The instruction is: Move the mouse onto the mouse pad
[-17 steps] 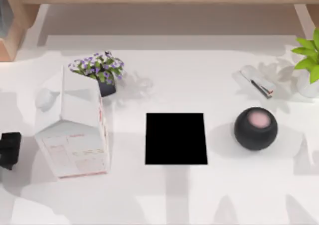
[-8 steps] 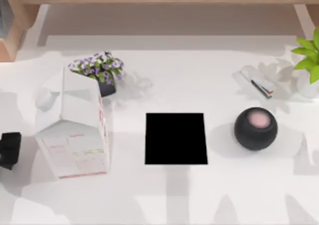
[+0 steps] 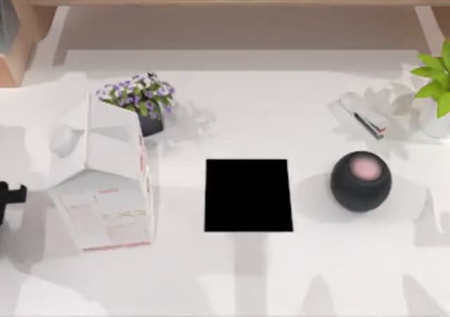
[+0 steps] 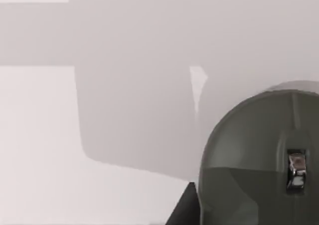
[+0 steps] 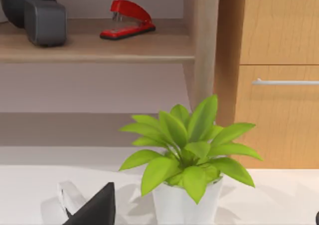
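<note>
The mouse (image 3: pixel 63 140) is dark grey-green and out of sight in the top view. In the left wrist view the mouse (image 4: pixel 256 157) looms close, its scroll wheel showing. The mouse pad (image 3: pixel 248 195) is a flat black rectangle at the table's middle with nothing on it. My left gripper (image 3: pixel 6 199) is a dark block at the top view's left edge, right at the mouse, with a finger against its side. A dark part of my right gripper (image 5: pixel 94 210) shows in the right wrist view.
A white folded card (image 3: pixel 105 187) stands between mouse and pad, with a purple flower pot (image 3: pixel 140 100) behind it. A black ball with a pink top (image 3: pixel 361 181) sits right of the pad. A white stapler (image 3: pixel 364 115) and a green plant (image 3: pixel 437 85) stand at the back right.
My left gripper has slid toward the left edge of the top view, so less of it shows. The pad and other objects have stayed put.
</note>
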Robot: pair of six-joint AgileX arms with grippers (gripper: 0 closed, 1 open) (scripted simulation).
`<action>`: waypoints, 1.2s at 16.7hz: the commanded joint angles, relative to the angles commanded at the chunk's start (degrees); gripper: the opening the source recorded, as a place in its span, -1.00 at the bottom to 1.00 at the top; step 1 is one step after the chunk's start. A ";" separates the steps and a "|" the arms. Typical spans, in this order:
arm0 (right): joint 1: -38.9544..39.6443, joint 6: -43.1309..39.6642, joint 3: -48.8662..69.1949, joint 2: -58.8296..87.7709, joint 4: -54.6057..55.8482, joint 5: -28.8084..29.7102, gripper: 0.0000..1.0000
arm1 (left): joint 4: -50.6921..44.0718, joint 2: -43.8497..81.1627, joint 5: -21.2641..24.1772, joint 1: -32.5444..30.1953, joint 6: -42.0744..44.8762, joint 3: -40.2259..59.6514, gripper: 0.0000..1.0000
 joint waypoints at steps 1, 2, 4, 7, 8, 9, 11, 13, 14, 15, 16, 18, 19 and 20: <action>0.00 0.00 0.00 0.00 0.00 0.00 1.00 | -1.98 -0.71 0.00 -0.06 0.03 1.33 -1.00; 0.00 0.00 0.00 0.00 0.00 0.00 1.00 | -4.57 -1.57 0.00 -0.14 0.07 2.84 -1.00; 0.00 0.00 0.00 0.00 0.00 0.00 1.00 | -10.94 -3.51 -0.01 -0.20 0.01 6.15 -1.00; 0.00 0.00 0.00 0.00 0.00 0.00 1.00 | -19.03 -6.71 -0.02 -0.20 -0.20 10.82 -1.00; 0.00 0.00 0.00 0.00 0.00 0.00 1.00 | -20.57 -7.64 -0.02 -0.21 -0.26 11.94 -1.00; 0.00 0.00 0.00 0.00 0.00 0.00 1.00 | -21.47 -8.33 -0.02 -0.22 -0.31 12.63 -1.00; 0.00 0.00 0.00 0.00 0.00 0.00 1.00 | -21.76 -8.58 -0.02 -0.23 -0.33 12.85 -1.00; 0.00 0.00 0.00 0.00 0.00 0.00 1.00 | -21.60 -8.35 -0.05 -0.14 -0.22 12.70 -1.00; 0.00 0.00 0.00 0.00 0.00 0.00 1.00 | -21.56 -8.35 -0.10 -0.20 -0.31 12.77 -1.00; 0.00 0.00 0.00 0.00 0.00 0.00 1.00 | -21.26 -8.26 -0.46 -0.67 -0.97 13.36 -1.00; 0.00 0.00 0.00 0.00 0.00 0.00 1.00 | -20.75 -7.94 -1.07 -1.53 -2.20 14.51 -1.00; 0.00 0.00 0.00 0.00 0.00 0.00 1.00 | -19.30 -6.14 -2.70 -4.31 -6.14 18.47 -1.00; 0.00 0.00 0.00 0.00 0.00 0.00 1.00 | -18.55 -4.57 -3.56 -6.17 -8.65 21.21 -1.00; 0.00 0.00 0.00 0.00 0.00 0.00 1.00 | -17.95 -2.55 -4.34 -8.25 -11.34 24.38 -1.00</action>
